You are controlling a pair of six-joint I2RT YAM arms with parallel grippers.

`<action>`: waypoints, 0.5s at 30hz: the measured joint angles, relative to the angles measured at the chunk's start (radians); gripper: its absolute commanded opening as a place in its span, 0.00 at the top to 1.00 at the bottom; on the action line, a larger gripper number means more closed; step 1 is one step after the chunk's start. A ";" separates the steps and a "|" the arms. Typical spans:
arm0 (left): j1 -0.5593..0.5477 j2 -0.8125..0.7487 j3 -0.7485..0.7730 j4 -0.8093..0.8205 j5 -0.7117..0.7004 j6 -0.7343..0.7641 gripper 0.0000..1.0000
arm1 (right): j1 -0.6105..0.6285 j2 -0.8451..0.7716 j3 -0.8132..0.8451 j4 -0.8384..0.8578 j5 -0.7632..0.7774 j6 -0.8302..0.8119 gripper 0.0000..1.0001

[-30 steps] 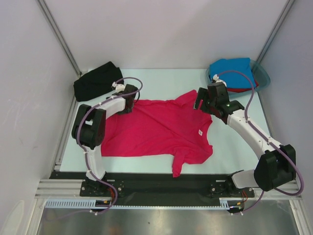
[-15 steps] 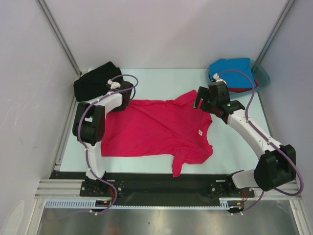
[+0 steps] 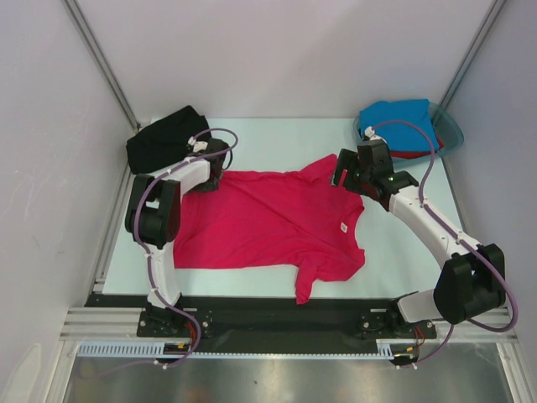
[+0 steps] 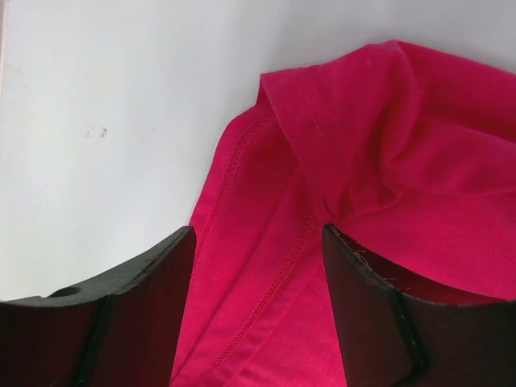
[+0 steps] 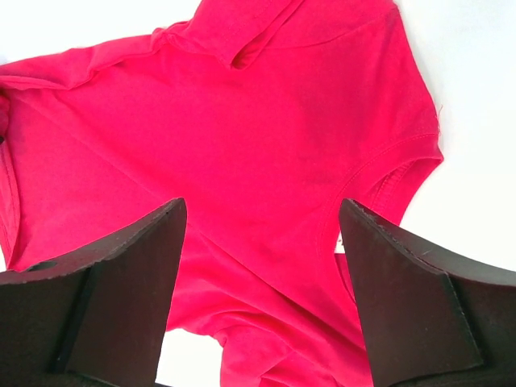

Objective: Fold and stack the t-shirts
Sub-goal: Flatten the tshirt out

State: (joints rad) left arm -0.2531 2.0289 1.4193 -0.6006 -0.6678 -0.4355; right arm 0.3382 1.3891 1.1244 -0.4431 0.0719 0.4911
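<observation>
A crimson-pink t-shirt [image 3: 268,220] lies spread flat mid-table, its white neck label [image 3: 344,227] facing up. My left gripper [image 3: 216,172] hovers at the shirt's far left corner. In the left wrist view it [image 4: 258,242] is open, and the stitched hem of the shirt [image 4: 266,282] lies between the dark fingers [image 4: 137,306]. My right gripper [image 3: 342,178] hangs over the far sleeve. Seen from its wrist it [image 5: 262,214] is open above the shirt [image 5: 242,121], holding nothing. A folded black t-shirt [image 3: 164,138] sits at the far left. A blue t-shirt [image 3: 398,122] lies on a red one [image 3: 419,154].
The blue and red shirts rest in a translucent teal tub [image 3: 450,128] at the far right corner. White walls and metal frame posts close in the table at the back and on both sides. A black rail [image 3: 277,319] runs along the near edge.
My left gripper has shifted slightly toward the far left, onto the shirt's corner, and its jaws have narrowed a little. The right arm has hardly moved.
</observation>
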 measured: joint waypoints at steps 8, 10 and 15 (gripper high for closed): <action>0.000 0.000 0.000 0.018 0.050 0.001 0.30 | 0.000 0.005 0.000 0.000 -0.009 -0.001 0.18; 0.000 0.000 0.000 0.020 0.058 0.001 0.29 | 0.000 0.006 0.000 0.000 -0.010 -0.003 0.18; 0.000 0.000 -0.003 0.032 0.073 0.002 0.29 | 0.000 0.011 0.000 0.000 -0.010 -0.007 0.19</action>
State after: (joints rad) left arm -0.2531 2.0289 1.4158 -0.5686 -0.5949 -0.4332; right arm 0.3382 1.3998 1.1244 -0.4435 0.0624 0.4839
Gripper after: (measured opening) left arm 0.708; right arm 0.817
